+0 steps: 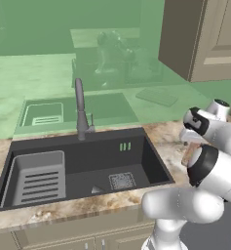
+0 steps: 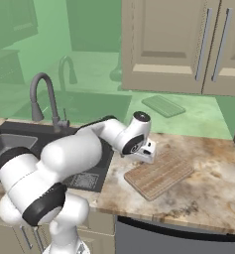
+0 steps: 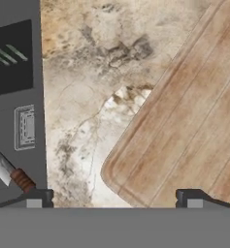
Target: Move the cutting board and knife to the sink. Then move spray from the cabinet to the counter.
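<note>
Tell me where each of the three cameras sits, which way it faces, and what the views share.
Left base view: behind the arm's left, facing forward-down at the sink and faucet; white arm links lower right.
Right base view: behind the arm's right, facing the cutting board on the counter; arm lower left.
Hand view: on the hand, facing down at the board's corner and counter; gripper open, knife in the sink.
Shared: sink, counter, board.

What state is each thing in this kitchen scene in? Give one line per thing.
Cutting board: lying flat on the counter, right of the sink.
Knife: already in the sink, at the basin's edge.
Cabinet: doors closed.
Faucet: no water running.
End effector: open, holding nothing, over the board's corner.
</note>
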Tool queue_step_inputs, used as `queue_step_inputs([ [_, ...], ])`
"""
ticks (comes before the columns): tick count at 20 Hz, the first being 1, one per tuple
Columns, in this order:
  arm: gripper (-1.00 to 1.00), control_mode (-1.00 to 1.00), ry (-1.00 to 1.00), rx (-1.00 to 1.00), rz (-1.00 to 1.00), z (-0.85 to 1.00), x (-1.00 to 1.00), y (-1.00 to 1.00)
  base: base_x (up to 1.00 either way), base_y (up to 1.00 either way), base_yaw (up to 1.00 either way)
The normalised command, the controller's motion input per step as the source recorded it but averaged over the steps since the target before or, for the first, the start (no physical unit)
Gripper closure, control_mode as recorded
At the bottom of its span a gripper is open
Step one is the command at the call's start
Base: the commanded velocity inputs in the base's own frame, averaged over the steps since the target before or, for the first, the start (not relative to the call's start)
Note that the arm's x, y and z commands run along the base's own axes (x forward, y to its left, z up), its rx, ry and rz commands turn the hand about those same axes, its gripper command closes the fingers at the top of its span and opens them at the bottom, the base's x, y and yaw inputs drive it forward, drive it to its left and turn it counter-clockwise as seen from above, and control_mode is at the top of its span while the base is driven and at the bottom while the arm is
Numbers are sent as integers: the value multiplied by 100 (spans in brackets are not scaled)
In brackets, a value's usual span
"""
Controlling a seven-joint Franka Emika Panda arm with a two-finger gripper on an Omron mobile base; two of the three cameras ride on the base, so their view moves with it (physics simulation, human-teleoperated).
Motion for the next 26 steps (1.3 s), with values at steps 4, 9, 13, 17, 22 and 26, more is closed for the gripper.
queue_step_inputs([
  [4, -100, -100, 0, 0, -3, 0, 29, -55, 0, 0, 0],
  [9, -100, -100, 0, 0, -1, 0, 29, -38, 0, 0, 0],
  [13, -100, -100, -7, 0, 0, 0, 31, -24, 0, 0, 0],
  [17, -100, -100, -16, 0, 0, 0, 23, -7, 0, 0, 0],
  [22, -100, -100, -23, 0, 0, 0, 18, -3, 0, 0, 0],
  [26, -100, -100, -22, -2, 0, -9, 17, -1, 0, 0, 0],
])
